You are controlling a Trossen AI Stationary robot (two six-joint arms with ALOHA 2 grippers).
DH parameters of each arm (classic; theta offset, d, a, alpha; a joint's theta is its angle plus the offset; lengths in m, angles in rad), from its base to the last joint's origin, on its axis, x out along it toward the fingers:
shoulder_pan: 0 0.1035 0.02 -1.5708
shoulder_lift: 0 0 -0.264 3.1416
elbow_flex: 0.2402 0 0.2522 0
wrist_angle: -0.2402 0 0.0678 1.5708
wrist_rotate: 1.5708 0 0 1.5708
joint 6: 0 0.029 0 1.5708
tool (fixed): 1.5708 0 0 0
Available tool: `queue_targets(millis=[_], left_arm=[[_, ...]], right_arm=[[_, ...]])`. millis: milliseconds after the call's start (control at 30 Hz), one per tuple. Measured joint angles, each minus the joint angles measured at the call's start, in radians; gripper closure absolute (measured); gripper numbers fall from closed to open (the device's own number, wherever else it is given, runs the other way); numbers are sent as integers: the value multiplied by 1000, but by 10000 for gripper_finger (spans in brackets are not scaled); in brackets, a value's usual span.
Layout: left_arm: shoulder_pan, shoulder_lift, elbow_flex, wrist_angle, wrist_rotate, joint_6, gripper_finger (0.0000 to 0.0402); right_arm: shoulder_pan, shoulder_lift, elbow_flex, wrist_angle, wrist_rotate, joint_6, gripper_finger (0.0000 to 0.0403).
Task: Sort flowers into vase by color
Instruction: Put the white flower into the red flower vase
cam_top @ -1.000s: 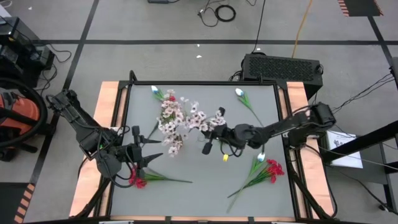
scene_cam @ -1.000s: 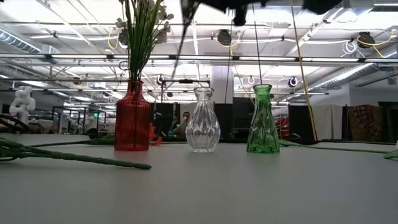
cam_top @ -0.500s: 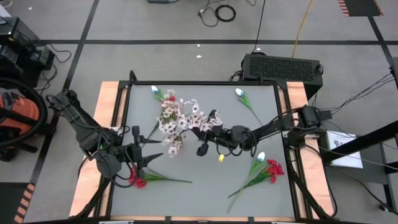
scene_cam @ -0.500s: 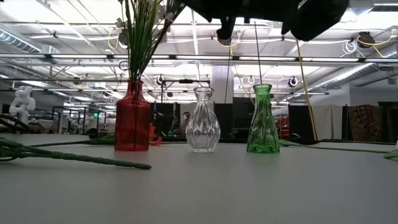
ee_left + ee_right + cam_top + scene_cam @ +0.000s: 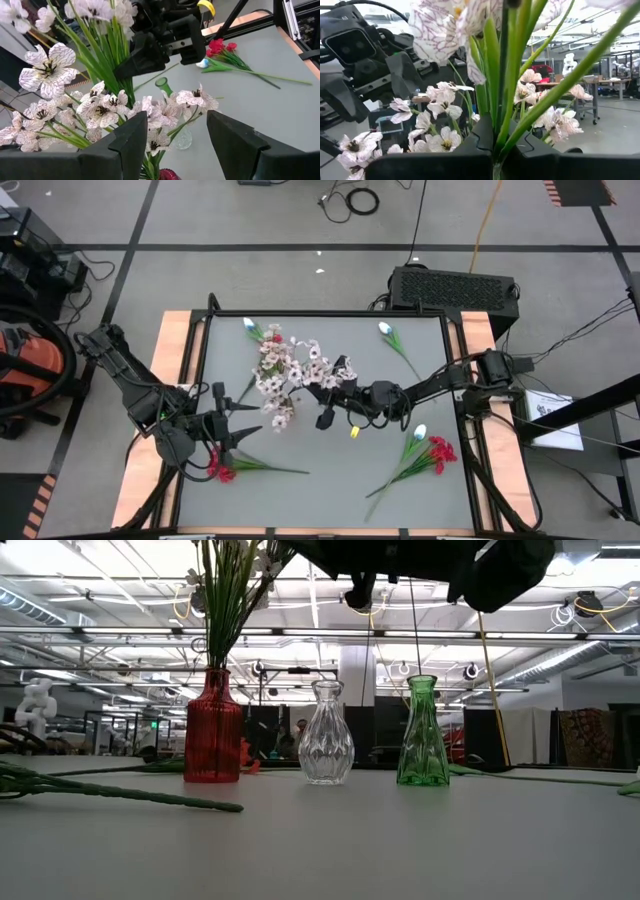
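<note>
While clamped, stem (image 5: 506,95) fills right tool (image 5: 495,147).

A grey table (image 5: 320,470) with wooden side strips is seen from above. Three vases stand on it in a row: a red vase (image 5: 212,727), a clear glass vase (image 5: 326,733) and a green vase (image 5: 422,732). Loose flowers lie directly on the surface: a red sprig (image 5: 222,471) near the left front, a red cluster (image 5: 439,452) with a white bud (image 5: 420,431) at the right, and white buds at the back left (image 5: 249,326) and back right (image 5: 384,330).
</note>
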State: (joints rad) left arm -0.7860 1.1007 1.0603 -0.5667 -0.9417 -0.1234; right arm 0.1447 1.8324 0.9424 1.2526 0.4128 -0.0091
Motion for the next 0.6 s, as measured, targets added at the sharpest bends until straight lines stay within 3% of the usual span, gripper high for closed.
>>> queue_targets(millis=[600], left_arm=[[0, 0, 0, 0, 0, 0, 189]], right_arm=[[-15, 31, 1, -24, -1, 50, 403]])
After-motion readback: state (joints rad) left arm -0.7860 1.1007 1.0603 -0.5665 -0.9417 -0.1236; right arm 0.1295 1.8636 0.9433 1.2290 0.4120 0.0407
